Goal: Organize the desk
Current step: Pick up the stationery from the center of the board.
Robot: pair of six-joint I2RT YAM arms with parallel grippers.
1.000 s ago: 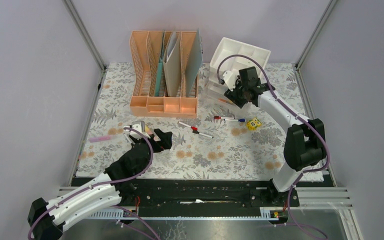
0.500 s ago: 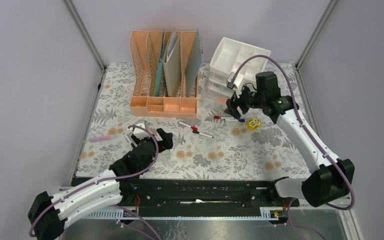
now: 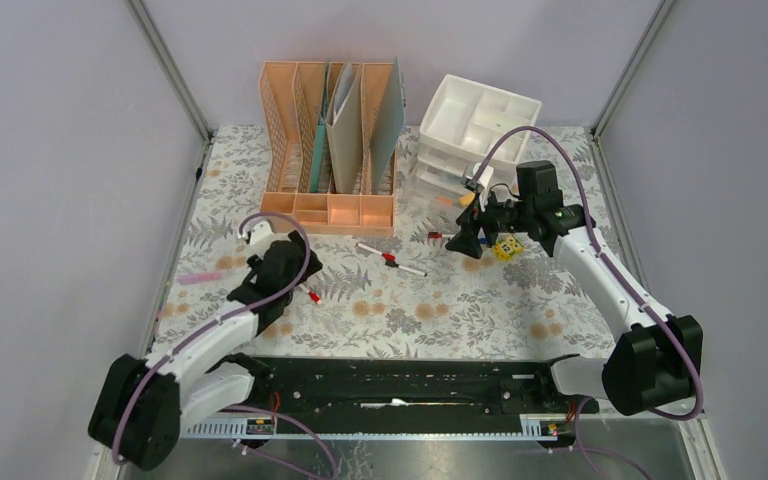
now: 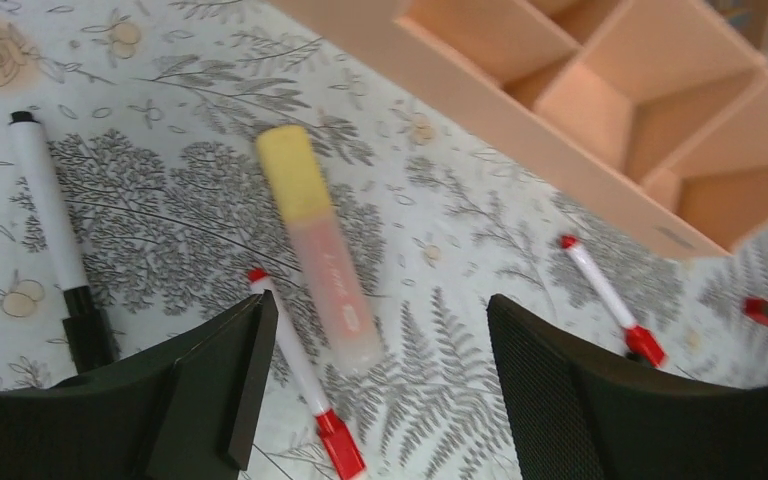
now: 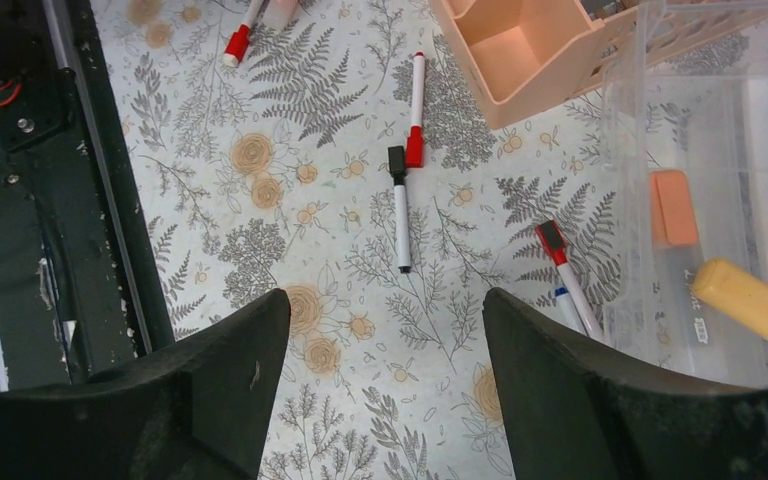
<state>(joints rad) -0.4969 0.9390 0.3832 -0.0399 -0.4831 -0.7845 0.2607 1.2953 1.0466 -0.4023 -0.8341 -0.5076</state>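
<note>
The desk (image 3: 420, 310) is covered in pale fern-and-flower cloth. My left gripper (image 3: 278, 268) hovers open over its left half. In the left wrist view the left gripper (image 4: 378, 322) has a pink highlighter with a yellow cap (image 4: 320, 265) and a red-capped white pen (image 4: 295, 372) lying just ahead of its fingers, touching neither. My right gripper (image 3: 466, 240) hangs open above the red and blue pens (image 3: 452, 237). The right wrist view shows the right gripper (image 5: 385, 310) empty over bare cloth, with a black marker (image 5: 399, 220) ahead of it.
A peach file rack (image 3: 328, 150) with folders stands at the back, a white drawer unit (image 3: 472, 125) to its right. An open clear drawer holds an orange eraser (image 5: 673, 207) and a yellow highlighter (image 5: 750, 300). A yellow cube (image 3: 506, 248) and a pink marker (image 3: 200, 277) lie on the cloth.
My right gripper came up from the drawer unit to above the pens and opened wider. My left gripper swung left and turned; its jaws narrowed slightly.
</note>
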